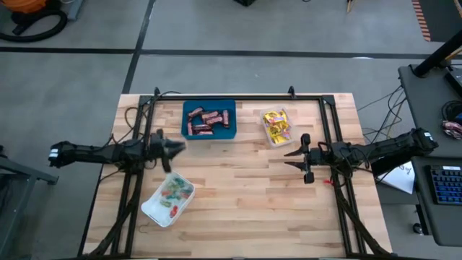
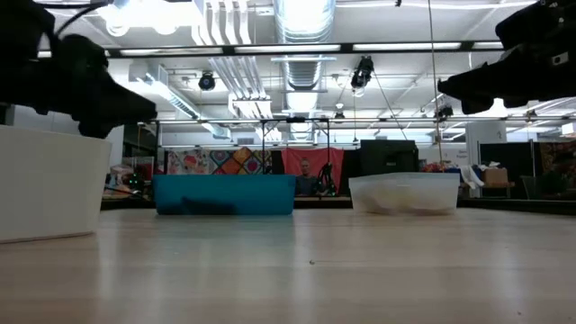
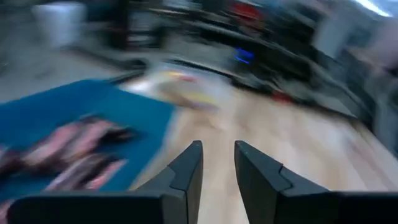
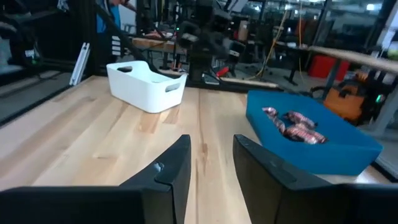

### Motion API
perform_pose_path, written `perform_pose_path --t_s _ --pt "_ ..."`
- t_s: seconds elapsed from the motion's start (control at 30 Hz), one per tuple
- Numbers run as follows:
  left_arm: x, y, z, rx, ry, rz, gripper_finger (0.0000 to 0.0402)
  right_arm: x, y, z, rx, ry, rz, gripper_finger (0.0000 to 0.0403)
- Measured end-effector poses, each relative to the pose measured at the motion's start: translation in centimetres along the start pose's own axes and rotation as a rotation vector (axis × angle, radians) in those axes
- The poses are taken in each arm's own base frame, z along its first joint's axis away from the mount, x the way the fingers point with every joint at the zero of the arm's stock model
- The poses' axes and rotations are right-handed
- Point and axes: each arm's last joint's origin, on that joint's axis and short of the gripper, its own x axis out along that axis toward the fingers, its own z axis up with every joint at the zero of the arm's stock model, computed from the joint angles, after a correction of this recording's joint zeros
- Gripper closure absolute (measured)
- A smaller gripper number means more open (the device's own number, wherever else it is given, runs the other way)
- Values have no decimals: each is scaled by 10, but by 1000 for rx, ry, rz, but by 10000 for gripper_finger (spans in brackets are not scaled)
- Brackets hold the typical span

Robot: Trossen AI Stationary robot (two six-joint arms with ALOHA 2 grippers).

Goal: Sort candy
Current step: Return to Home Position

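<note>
Brown-red mini bars lie in the blue tray at the table's far middle. Yellow packets lie in the clear tray to its right. Pastel sweets lie in the white tray at the near left. My left gripper hovers above the table just near of the blue tray's left end, open by a narrow gap and empty; the bars also show in its wrist view. My right gripper hovers near of the clear tray, open and empty, pointing toward the table's left.
A black frame of bars runs along the table's far edge and down both sides. Bare wooden tabletop lies between the two grippers and toward the near edge. In the low view both grippers stand well above the tabletop.
</note>
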Motion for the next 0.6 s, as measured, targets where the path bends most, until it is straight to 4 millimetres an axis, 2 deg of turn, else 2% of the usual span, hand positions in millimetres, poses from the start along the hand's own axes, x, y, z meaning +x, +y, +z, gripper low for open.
perform_pose_path --t_s 0.1,0.2,0.4,0.6 --pt "0 6 2 -164 -65 203 325 0 0 -1 42 15 2 292" --pt "0 8 3 -187 -91 308 325 1 1 -3 74 28 4 294" --pt "1 8 4 -186 -90 318 325 1 1 -3 194 29 3 290" --pt "1 8 4 -186 -91 318 325 0 1 -4 208 42 5 292"
